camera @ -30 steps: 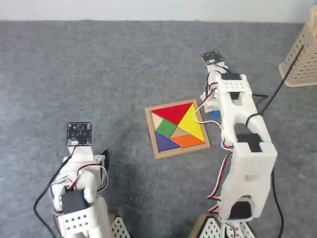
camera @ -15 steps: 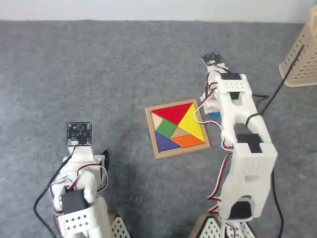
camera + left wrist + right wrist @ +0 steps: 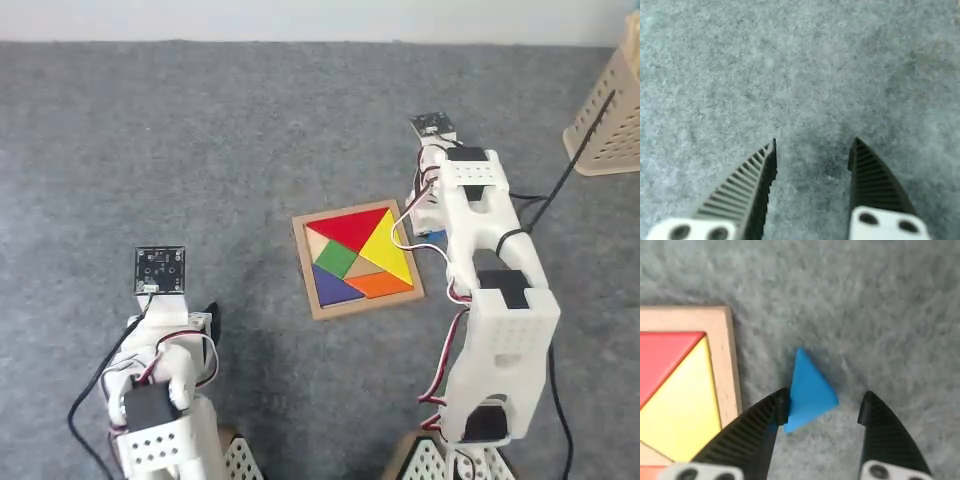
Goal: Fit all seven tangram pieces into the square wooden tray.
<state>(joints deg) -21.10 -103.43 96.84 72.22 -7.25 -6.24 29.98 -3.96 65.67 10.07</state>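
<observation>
Both spread: right claw [image 3: 825, 394] straddles blue triangle [image 3: 807, 390] beside tray [image 3: 732, 365], left claw [image 3: 815, 141] above carpet [image 3: 790, 60]

Grey carpet [image 3: 200, 150] throughout; beige slotted basket [image 3: 612, 110] at far right edge.
</observation>
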